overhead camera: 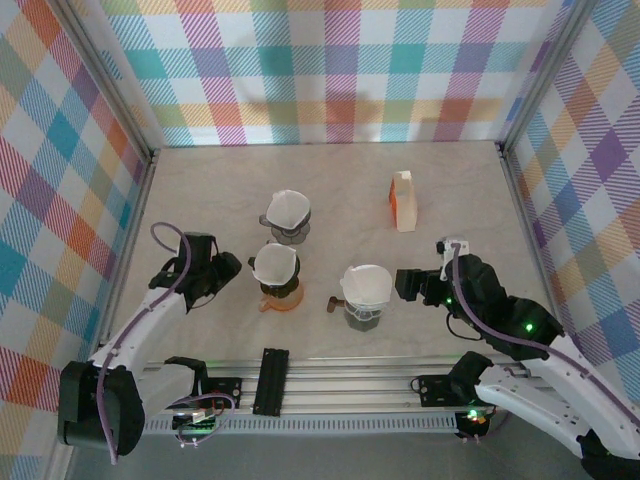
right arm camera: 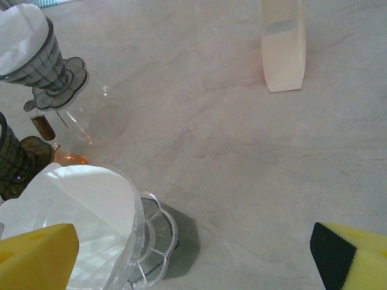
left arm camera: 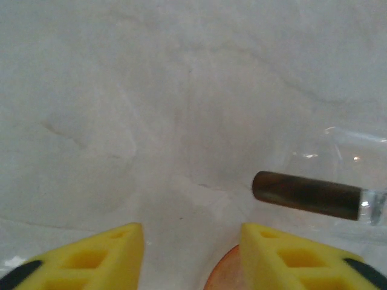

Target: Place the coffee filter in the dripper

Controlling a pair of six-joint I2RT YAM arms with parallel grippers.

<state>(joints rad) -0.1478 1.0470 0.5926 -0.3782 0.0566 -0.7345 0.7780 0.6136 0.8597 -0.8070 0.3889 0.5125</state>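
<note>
I think the job is just about done. The filter (overhead camera: 366, 283) sits inside the clear dripper (overhead camera: 362, 316), white and open like a cup, near the front of the table (overhead camera: 470, 190). My right hand (overhead camera: 404, 284) is just beside that dripper, on its right. Its fingers are spread wide and hold nothing. My left hand (overhead camera: 228, 268) is on the other side, near the middle dripper (overhead camera: 277, 290) with the orange foot. It is open too, with nothing in it. That dripper and the far dripper (overhead camera: 288, 232) each have a filter in them as well. The filter pack (overhead camera: 403, 200) stands at the back, well apart. So the step now is moving off. Next I should draw my right hand away slowly. The clear dripper looks light and it is close to my fingers, so a bump could tip it or knock the filter crooked.
</note>
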